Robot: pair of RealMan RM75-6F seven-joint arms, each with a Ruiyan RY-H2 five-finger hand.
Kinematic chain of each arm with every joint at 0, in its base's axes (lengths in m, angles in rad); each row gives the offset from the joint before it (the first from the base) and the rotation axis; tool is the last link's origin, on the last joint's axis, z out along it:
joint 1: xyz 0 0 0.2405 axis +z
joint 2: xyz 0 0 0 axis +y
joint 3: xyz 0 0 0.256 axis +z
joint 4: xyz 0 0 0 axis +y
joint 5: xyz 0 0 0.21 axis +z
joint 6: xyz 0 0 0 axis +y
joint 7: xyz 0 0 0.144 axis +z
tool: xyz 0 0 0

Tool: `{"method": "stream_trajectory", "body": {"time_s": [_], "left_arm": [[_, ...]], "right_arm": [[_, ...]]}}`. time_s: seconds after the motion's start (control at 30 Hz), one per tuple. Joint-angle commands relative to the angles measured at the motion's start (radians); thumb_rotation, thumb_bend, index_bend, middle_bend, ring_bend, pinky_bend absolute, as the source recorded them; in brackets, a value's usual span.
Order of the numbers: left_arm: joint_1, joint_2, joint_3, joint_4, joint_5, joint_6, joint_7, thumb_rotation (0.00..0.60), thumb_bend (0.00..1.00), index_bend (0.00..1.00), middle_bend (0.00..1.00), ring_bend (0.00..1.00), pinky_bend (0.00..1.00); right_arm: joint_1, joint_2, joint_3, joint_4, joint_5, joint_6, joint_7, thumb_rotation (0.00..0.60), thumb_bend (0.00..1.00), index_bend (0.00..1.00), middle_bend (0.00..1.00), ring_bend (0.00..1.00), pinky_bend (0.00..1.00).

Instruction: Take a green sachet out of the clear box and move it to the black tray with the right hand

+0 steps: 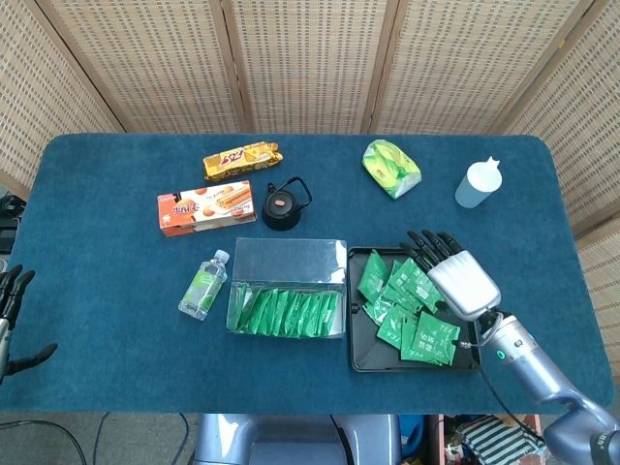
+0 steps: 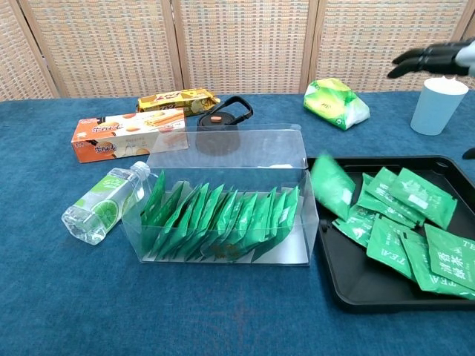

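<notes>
The clear box (image 1: 288, 254) (image 2: 226, 152) stands mid-table with a row of green sachets (image 1: 286, 312) (image 2: 223, 215) upright inside. To its right the black tray (image 1: 412, 366) (image 2: 349, 278) holds several loose green sachets (image 1: 417, 310) (image 2: 404, 222). One sachet (image 1: 372, 275) (image 2: 332, 185) leans tilted at the tray's left end, blurred in the chest view. My right hand (image 1: 455, 276) (image 2: 434, 58) hovers over the tray's far right part, fingers spread, holding nothing. My left hand (image 1: 12, 295) hangs off the table's left edge, fingers apart and empty.
A water bottle (image 1: 203, 284) (image 2: 104, 204) lies left of the box. Behind it are an orange biscuit carton (image 1: 206, 206), a yellow snack bar (image 1: 241, 160) and a black round container with a handle (image 1: 283, 205). A green-yellow bag (image 1: 391, 167) and a pale blue cup (image 1: 479, 183) stand at the back right.
</notes>
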Motion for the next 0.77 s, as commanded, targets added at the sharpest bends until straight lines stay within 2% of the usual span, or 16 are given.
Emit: {"method": "stream_trajectory", "body": {"time_s": [0.03,0.1,0.2,0.43,0.57,0.63,0.77], "left_arm": [[0.001,0.001,0.0,0.0,0.001,0.002,-0.002,0.6,0.13,0.0,0.0,0.0,0.0],[0.002,0.001,0.0,0.0,0.004,0.005,-0.004,0.6,0.13,0.0,0.0,0.0,0.0],[0.005,0.002,0.001,0.0,0.011,0.015,-0.006,0.6,0.13,0.0,0.0,0.0,0.0],[0.011,0.001,0.005,-0.001,0.031,0.032,-0.001,0.6,0.13,0.0,0.0,0.0,0.0],[0.016,0.0,0.007,-0.001,0.042,0.046,0.003,0.6,0.13,0.0,0.0,0.0,0.0],[0.025,0.002,0.011,-0.004,0.056,0.065,0.003,0.6,0.13,0.0,0.0,0.0,0.0],[0.03,0.002,0.014,-0.004,0.065,0.075,0.003,0.6,0.13,0.0,0.0,0.0,0.0]], "right_arm": [[-0.04,0.036,0.014,-0.036,-0.023,0.068,0.051,0.6,0.16,0.0,0.0,0.0,0.15],[-0.074,0.048,0.013,-0.049,-0.05,0.126,0.094,0.6,0.13,0.0,0.0,0.0,0.13],[-0.168,0.042,-0.018,-0.046,-0.115,0.263,0.199,0.6,0.08,0.0,0.0,0.0,0.1],[-0.306,-0.022,-0.069,0.017,-0.148,0.404,0.293,0.6,0.0,0.0,0.0,0.0,0.01],[-0.363,-0.055,-0.077,0.038,-0.132,0.449,0.295,0.6,0.0,0.0,0.0,0.0,0.0],[-0.413,-0.084,-0.085,0.05,-0.106,0.483,0.251,0.6,0.0,0.0,0.0,0.0,0.0],[-0.434,-0.097,-0.08,0.055,-0.095,0.476,0.226,0.6,0.0,0.0,0.0,0.0,0.0]]}}
